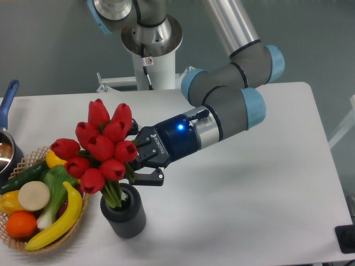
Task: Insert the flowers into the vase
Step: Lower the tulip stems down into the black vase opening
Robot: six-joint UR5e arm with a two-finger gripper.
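White surface (249, 183) under a grey wall, with the vase (123, 211) standing near its front left beside a wicker basket (50, 244) of toy produce. From the right the tool (145, 164) is closed on the flowers (102, 148), stems reaching into the vase mouth, red buds leaning left above it. Lettering on the tool reads ROBOTIQ.

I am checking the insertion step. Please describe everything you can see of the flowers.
The flowers are a bunch of about ten closed red tulip buds on green stems with leaves, looking artificial. The bunch leans up and to the left, its head wider than the vase. The stem ends dip into the vase's opening; how deep is hidden. The gripper is shut on the stems up by the buds. The lowest buds hang over the edge of the wicker basket.
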